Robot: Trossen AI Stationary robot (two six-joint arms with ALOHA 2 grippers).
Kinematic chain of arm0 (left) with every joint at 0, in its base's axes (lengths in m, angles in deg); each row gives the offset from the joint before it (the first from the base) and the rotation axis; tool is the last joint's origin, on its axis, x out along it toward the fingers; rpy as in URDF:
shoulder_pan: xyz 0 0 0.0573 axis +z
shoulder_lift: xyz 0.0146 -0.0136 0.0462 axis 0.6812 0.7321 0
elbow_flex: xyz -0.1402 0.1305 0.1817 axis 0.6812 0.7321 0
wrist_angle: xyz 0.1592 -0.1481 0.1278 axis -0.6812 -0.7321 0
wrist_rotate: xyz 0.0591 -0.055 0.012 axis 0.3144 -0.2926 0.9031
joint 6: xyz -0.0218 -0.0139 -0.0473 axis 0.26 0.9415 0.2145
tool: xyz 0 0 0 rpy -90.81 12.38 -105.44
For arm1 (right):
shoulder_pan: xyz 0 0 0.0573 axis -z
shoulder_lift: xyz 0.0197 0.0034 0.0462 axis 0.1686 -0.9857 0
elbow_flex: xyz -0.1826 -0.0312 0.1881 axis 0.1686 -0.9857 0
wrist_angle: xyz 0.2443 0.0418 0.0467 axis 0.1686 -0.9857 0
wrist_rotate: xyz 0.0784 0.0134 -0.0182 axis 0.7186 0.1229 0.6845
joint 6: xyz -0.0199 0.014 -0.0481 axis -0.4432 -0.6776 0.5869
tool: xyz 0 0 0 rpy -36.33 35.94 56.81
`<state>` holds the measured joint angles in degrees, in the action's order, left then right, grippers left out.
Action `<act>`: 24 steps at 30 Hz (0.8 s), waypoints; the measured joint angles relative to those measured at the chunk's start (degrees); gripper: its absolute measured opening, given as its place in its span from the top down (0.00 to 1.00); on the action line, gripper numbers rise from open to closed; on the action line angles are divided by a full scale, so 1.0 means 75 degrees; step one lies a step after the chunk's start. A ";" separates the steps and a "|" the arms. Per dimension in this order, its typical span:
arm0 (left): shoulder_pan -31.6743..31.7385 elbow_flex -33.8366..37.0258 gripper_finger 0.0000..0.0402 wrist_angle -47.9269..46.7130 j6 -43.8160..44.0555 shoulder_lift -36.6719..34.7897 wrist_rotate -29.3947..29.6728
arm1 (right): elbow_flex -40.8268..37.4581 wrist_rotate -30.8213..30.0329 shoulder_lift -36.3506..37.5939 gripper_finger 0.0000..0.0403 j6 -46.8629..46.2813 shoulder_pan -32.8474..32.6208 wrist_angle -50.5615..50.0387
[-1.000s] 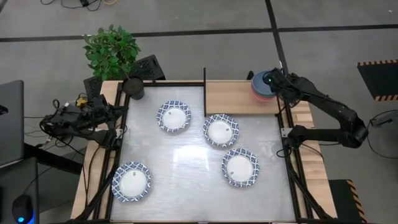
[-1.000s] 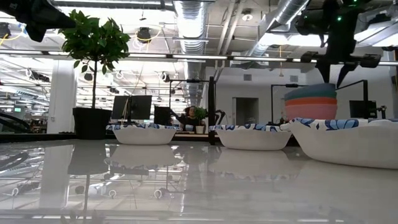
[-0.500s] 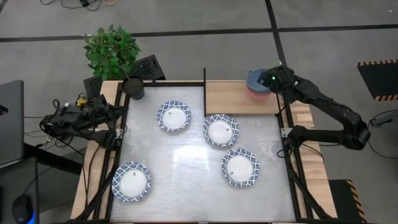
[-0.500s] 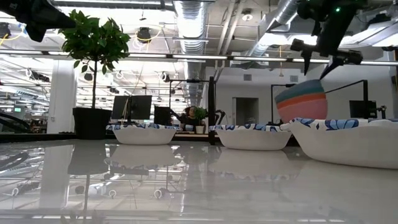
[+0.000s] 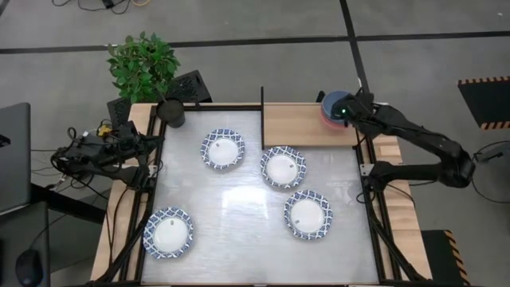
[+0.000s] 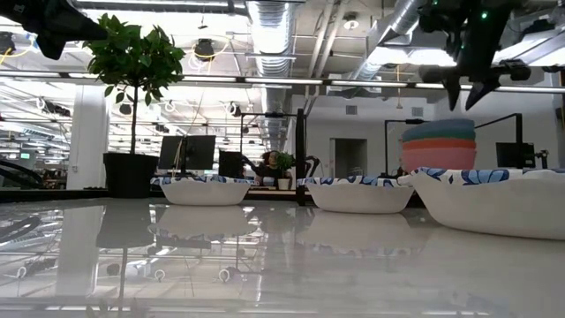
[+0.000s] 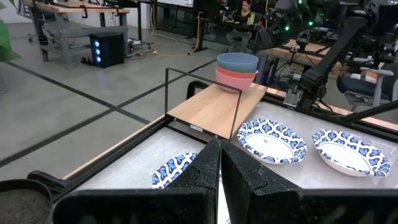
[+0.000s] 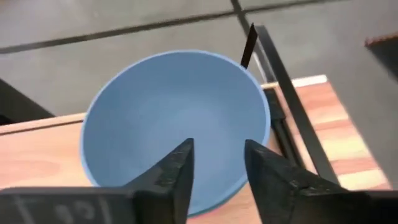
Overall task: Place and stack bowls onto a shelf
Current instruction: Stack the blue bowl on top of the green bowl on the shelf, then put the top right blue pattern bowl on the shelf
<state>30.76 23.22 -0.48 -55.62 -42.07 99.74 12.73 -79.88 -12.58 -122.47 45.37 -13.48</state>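
1. Nearest, measured from the shelf [image 5: 307,124], the patterned bowl farthest from it [image 5: 168,232] sits on the white tabletop [image 5: 239,199] at the corner well apart from the shelf, on the left arm's side.
2. Closer in, a second patterned bowl [image 5: 307,214] lies well short of the shelf's front edge, on the right arm's side.
3. A third patterned bowl [image 5: 283,167] rests just in front of the shelf's front edge, apart from it.
4. A fourth patterned bowl [image 5: 222,148] lies beside the shelf's open end, past the black post [image 5: 262,108] that frames it.
5. The left gripper [image 7: 219,163] waits far off to the side of the shelf, beyond the table's edge, its fingers pressed together with nothing between them.
6. On the shelf itself, at the end away from the fourth bowl, stands the stack of solid-coloured bowls [image 6: 439,147]: the blue bowl [image 8: 176,118] on top, pink and red layers under it in the low view; the green one cannot be told apart.
7. The right gripper [image 8: 217,163] hangs just above that stack, over the blue bowl's near rim; its fingers [image 8: 178,168] stand spread with a clear gap and hold nothing.
8. Well to the left of the shelf, a potted plant [image 5: 145,68] stands on the table's back left corner.
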 joint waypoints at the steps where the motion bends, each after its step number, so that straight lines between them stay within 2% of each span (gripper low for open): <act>1: 0.0000 0.0000 1.00 0.0000 0.0000 0.0000 0.0000 | -0.0056 -0.0137 -0.0036 0.63 0.0000 -0.0096 0.0005; 6: 0.0000 0.0000 1.00 0.0000 0.0006 0.0000 0.0017 | -0.0449 -0.0473 -0.0291 0.75 -0.0188 -0.0378 0.0022; 10: 0.0002 0.0000 1.00 0.0000 0.0009 0.0000 0.0023 | -0.0655 -0.0491 -0.0451 0.80 -0.0214 -0.0389 0.0045; 18: 0.0001 0.0000 1.00 0.0000 0.0009 0.0000 0.0029 | -0.0352 -0.0588 -0.0214 0.82 -0.0157 -0.0472 0.0083; 21: 0.0002 0.0000 1.00 0.0000 0.0012 0.0000 0.0029 | 0.0040 -0.0580 -0.0021 0.82 0.0367 -0.0717 0.0217; 24: 0.0001 0.0000 1.00 0.0000 0.0009 0.0000 0.0029 | 0.0367 0.0067 0.0179 0.82 0.1259 -0.1161 0.0652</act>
<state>30.76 23.22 -0.48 -55.55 -42.07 99.96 15.48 -79.37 -11.23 -113.03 36.67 -8.59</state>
